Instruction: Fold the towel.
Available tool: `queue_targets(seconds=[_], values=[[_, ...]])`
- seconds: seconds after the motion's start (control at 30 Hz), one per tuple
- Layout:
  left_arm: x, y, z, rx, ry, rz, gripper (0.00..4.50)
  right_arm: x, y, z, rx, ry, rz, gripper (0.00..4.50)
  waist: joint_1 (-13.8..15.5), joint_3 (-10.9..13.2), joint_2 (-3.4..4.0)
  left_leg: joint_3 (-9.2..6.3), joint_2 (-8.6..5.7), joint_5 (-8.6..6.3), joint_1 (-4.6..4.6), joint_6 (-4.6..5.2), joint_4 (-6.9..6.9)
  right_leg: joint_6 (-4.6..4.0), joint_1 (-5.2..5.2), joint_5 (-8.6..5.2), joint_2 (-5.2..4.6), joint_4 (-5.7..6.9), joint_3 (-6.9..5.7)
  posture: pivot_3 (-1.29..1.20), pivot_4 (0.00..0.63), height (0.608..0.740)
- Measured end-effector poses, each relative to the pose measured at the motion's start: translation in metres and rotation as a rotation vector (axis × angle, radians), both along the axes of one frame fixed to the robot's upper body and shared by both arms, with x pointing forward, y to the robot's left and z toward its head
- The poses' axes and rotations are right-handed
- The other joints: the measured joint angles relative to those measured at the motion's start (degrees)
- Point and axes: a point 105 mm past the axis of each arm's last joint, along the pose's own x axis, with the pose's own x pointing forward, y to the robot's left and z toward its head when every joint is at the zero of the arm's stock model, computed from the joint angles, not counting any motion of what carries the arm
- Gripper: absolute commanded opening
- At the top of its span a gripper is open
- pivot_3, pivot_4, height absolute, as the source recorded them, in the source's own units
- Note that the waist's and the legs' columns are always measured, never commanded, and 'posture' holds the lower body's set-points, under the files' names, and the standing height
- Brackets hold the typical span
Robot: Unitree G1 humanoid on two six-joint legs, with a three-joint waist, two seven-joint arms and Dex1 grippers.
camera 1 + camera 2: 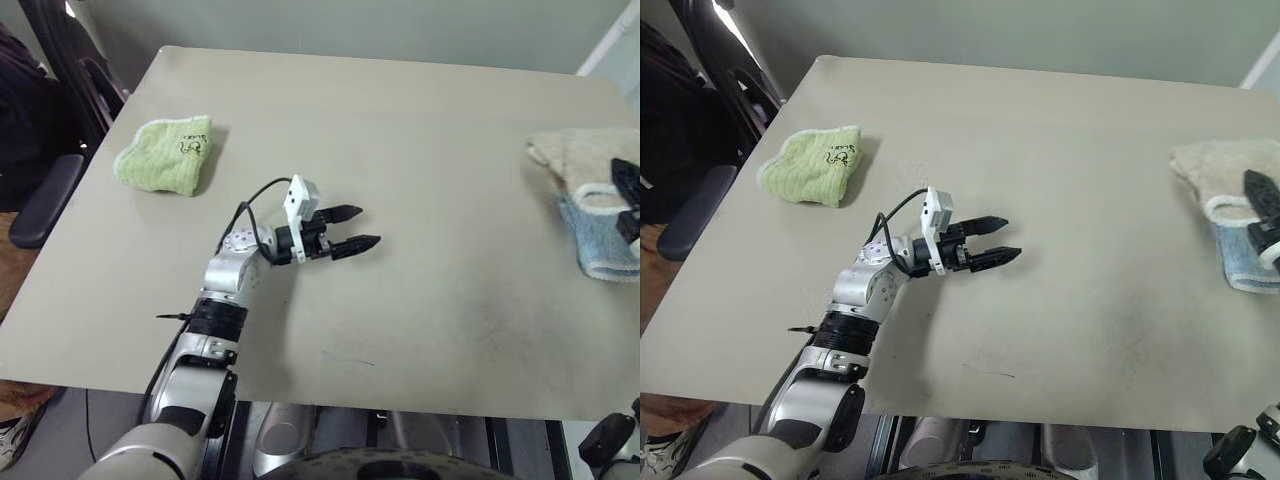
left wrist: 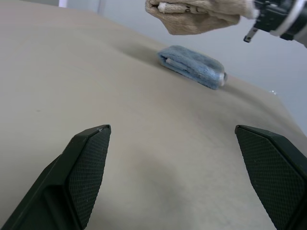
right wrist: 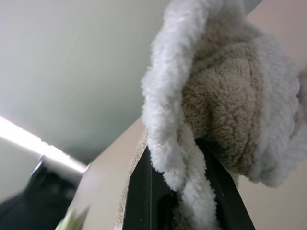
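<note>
The beige towel [image 1: 565,155] is bunched up at the table's right edge, and in the left wrist view the towel [image 2: 196,14] hangs clear of the surface. My right gripper [image 1: 628,200] is shut on it, with white edging and beige terry [image 3: 225,96] squeezed between its black fingers [image 3: 144,191]. My left gripper [image 1: 352,228] hovers over the middle of the table, pointing right toward the towel. It is open, nothing sits between its fingers [image 2: 86,163], and a wide stretch of table separates it from the towel.
A folded light-blue towel [image 1: 600,250] lies on the table [image 1: 420,120] just below the beige one. A lime-green towel [image 1: 168,155] sits folded at the far left. A dark chair [image 1: 45,195] stands beside the table's left edge.
</note>
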Motion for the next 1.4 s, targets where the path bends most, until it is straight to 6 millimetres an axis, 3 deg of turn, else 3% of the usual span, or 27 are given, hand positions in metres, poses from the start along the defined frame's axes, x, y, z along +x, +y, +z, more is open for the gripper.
queue_targets(seconds=[0.13, 0.4, 0.8, 0.97, 1.1, 1.4], values=[[-0.001, -0.002, 0.000, 0.014, -0.018, -0.007, 4.50, 0.001, -0.025, -0.010, -0.001, 0.036, -0.107, 0.02, 0.0, 0.0, 0.02, 0.00, 0.00, 0.02, 0.00, 0.04, 0.02, 0.04, 0.03, 0.03, -0.01, -0.03, 0.01, 0.00, 0.150, 0.733], [-0.007, -0.002, 0.003, 0.020, -0.047, -0.009, 4.50, -0.007, -0.066, -0.066, 0.028, 0.188, -0.256, 0.02, 0.1, 0.0, 0.14, 0.06, -0.01, -0.03, 0.00, 0.11, 0.02, 0.05, 0.05, 0.04, -0.03, -0.07, 0.01, 0.00, 0.150, 0.733], [-0.006, 0.000, 0.003, 0.031, -0.037, 0.008, 4.50, -0.016, -0.089, -0.081, 0.061, 0.226, -0.326, 0.02, 0.1, 0.0, 0.33, 0.06, -0.02, 0.01, 0.02, 0.16, 0.07, 0.01, 0.09, 0.11, -0.04, -0.05, 0.02, 0.00, 0.150, 0.733], [-0.006, 0.001, 0.002, 0.037, -0.038, 0.008, 4.50, -0.020, -0.087, -0.083, 0.039, 0.245, -0.310, 0.02, 0.1, 0.0, 0.37, 0.06, -0.01, 0.00, 0.02, 0.16, 0.06, 0.00, 0.09, 0.10, -0.04, -0.06, 0.00, 0.00, 0.150, 0.733], [-0.006, 0.001, 0.002, 0.037, -0.038, 0.009, 4.50, -0.019, -0.083, -0.086, 0.023, 0.256, -0.299, 1.19, 0.0, 0.0, 0.38, 0.07, -0.02, 0.00, 0.02, 0.17, 0.08, -0.01, 0.09, 0.13, -0.04, -0.06, 0.01, 0.00, 0.150, 0.733], [-0.006, 0.001, 0.002, 0.038, -0.038, 0.009, 4.50, -0.021, -0.075, -0.084, 0.021, 0.251, -0.253, 4.31, 0.1, 0.0, 0.39, 0.07, -0.02, 0.01, 0.01, 0.17, 0.07, -0.02, 0.09, 0.13, -0.04, -0.07, 0.01, 0.00, 0.150, 0.733]])
